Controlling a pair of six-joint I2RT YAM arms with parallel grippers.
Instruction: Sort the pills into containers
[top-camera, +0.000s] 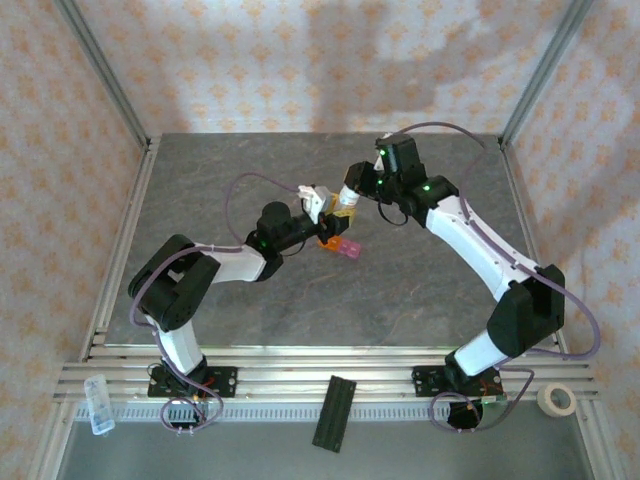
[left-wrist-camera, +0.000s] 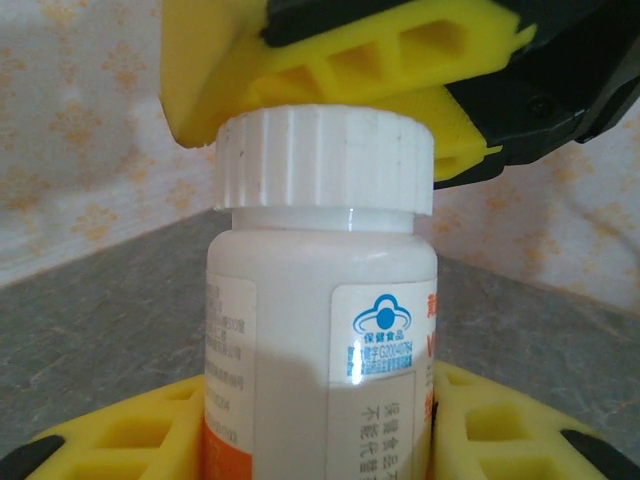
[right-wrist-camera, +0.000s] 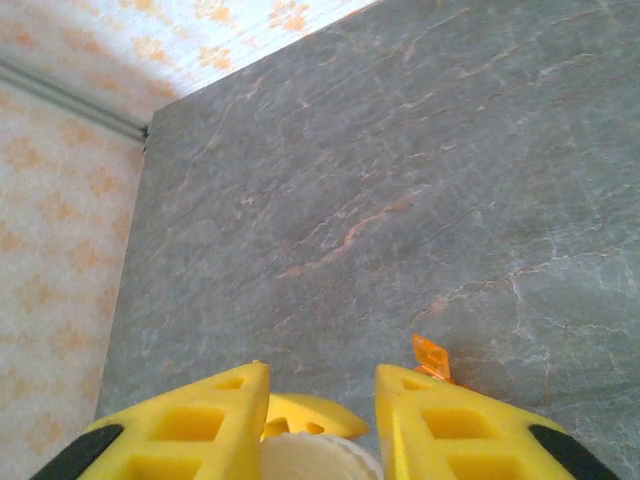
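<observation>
A white pill bottle (left-wrist-camera: 320, 330) with a ribbed cap (left-wrist-camera: 325, 160) stands upright between the yellow fingers (left-wrist-camera: 120, 440) of my left gripper (left-wrist-camera: 320, 440), which is shut on its body. My right gripper (right-wrist-camera: 320, 410) comes down from above and is part open at the cap (right-wrist-camera: 320, 462); its yellow fingers (left-wrist-camera: 340, 60) sit just over the cap's top. Both grippers meet above the middle of the table, left gripper (top-camera: 318, 207) and right gripper (top-camera: 352, 195). Just below them lie the joined containers (top-camera: 340, 245), orange and pink. An open orange lid (right-wrist-camera: 431, 356) shows beside my right finger. No pills are visible.
The grey stone-patterned table (top-camera: 400, 290) is fenced by aluminium posts and patterned walls. On the near rail lie a black bar (top-camera: 335, 412), a roll of tape (top-camera: 557, 400) at right and a clear plastic piece (top-camera: 99, 403) at left.
</observation>
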